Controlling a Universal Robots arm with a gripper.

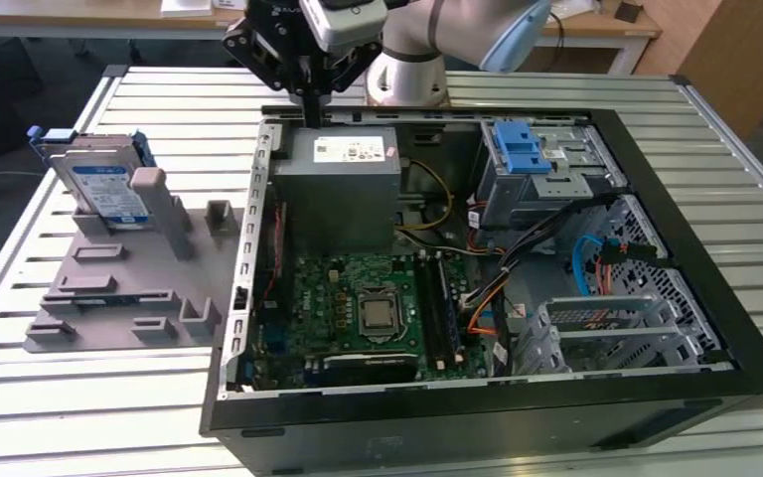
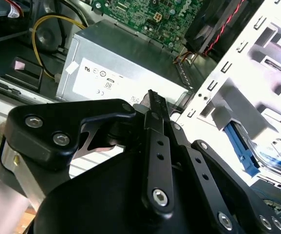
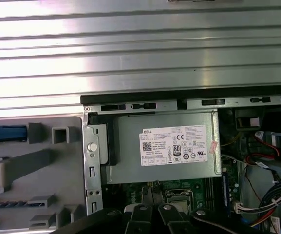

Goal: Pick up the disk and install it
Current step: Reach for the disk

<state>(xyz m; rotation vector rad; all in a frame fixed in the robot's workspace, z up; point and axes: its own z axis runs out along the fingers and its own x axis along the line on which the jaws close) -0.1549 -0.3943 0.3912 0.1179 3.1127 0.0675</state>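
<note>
The disk (image 1: 103, 184) stands upright in a slot of the grey fixture (image 1: 116, 298) on the exterior view's left, outside the computer case; it is silver with a white-and-blue label and a blue bracket. The bracket's blue edge is the part of the disk (image 3: 4, 134) seen in the first wrist view, and the disk (image 2: 241, 150) also appears past the case wall in the second wrist view. My gripper (image 1: 313, 111) hangs over the case's back rim, above the grey power-supply box (image 1: 342, 189). Its fingers are shut with nothing between them. The gripper (image 2: 153, 97) (image 3: 149, 194) appears in both wrist views.
The open computer case (image 1: 699, 248) lies on a slatted metal table (image 1: 37, 397). Inside are a green motherboard (image 1: 355, 308), cables, a drive cage with a blue latch (image 1: 521, 149) and a metal bay (image 1: 607, 333).
</note>
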